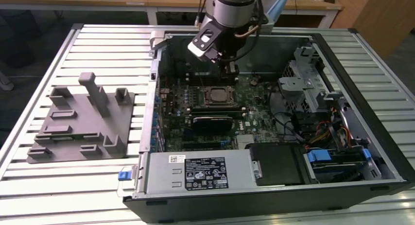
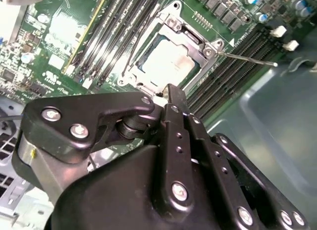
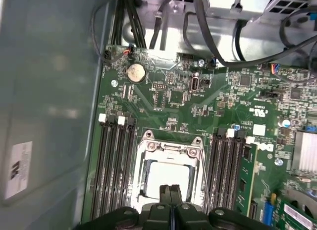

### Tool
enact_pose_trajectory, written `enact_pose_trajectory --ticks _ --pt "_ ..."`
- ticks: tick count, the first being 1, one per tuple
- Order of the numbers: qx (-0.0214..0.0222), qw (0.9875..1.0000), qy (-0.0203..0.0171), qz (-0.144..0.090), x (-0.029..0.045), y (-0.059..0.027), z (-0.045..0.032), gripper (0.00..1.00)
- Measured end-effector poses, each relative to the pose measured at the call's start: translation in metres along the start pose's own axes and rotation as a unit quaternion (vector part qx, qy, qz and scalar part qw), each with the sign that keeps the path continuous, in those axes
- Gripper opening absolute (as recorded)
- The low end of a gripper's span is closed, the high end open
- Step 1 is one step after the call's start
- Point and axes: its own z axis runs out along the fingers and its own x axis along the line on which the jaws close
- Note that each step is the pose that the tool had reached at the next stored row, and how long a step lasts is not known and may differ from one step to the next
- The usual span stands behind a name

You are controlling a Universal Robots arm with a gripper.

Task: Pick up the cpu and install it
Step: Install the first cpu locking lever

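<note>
The cpu (image 3: 165,176), a pale silvery square, lies flat inside the socket frame (image 3: 147,141) on the motherboard; the second wrist view shows the cpu (image 2: 167,60) the same way. My gripper (image 1: 232,74) hangs inside the open computer case, just above the socket (image 1: 216,95). In both wrist views its two black fingers are pressed together with nothing between them, and the gripper (image 3: 171,188) (image 2: 173,89) sits over the near edge of the cpu. A thin metal lever (image 2: 247,57) sticks out sideways from the socket.
Memory slots (image 3: 113,165) flank the socket on both sides. A grey plastic tray with upright posts (image 1: 81,123) stands on the slatted table at the exterior view's left. The case holds a power supply (image 1: 198,171), a drive cage (image 1: 304,84) and loose cables (image 1: 324,132).
</note>
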Motion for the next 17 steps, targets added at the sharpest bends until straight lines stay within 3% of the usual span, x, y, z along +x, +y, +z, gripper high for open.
enact_pose_trajectory --ticks 5,9,13,17 --pt "0.0 1.0 0.0 -0.001 0.0004 0.0001 -0.0085 0.11" --pt "0.0008 0.9995 0.0004 -0.03 0.0004 0.0001 -0.0086 0.11" --pt "0.0018 0.9978 0.001 -0.067 0.0004 0.0001 -0.0086 0.11" --pt "0.0027 0.9947 0.0015 -0.103 0.0004 0.0001 -0.0086 0.11"
